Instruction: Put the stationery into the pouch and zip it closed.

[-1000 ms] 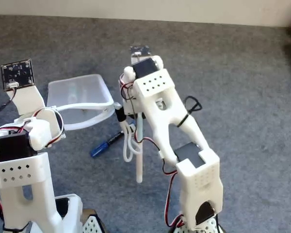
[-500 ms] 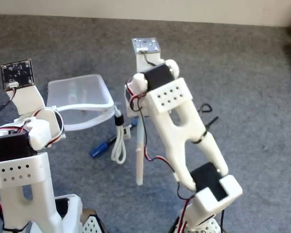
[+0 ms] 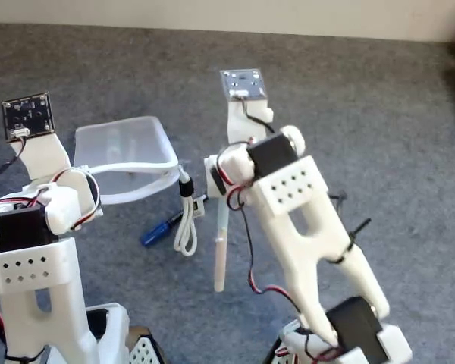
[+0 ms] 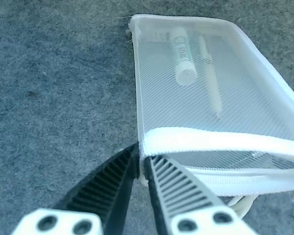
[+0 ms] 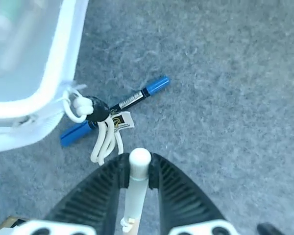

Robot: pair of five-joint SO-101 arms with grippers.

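White pen [image 5: 136, 188] clamped between right fingers [image 5: 95, 193]; left fingers [image 4: 110, 183] pinch the pouch [image 4: 196, 138].

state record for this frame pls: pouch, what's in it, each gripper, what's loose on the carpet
pouch: clear mesh, mouth open, not zipped
inside: white tube, slim pen
left gripper: shut on the pouch rim
right gripper: shut on white pen, apart from the pouch
on carpet: blue marker, with white cord bundle lying across it, beside the pouch
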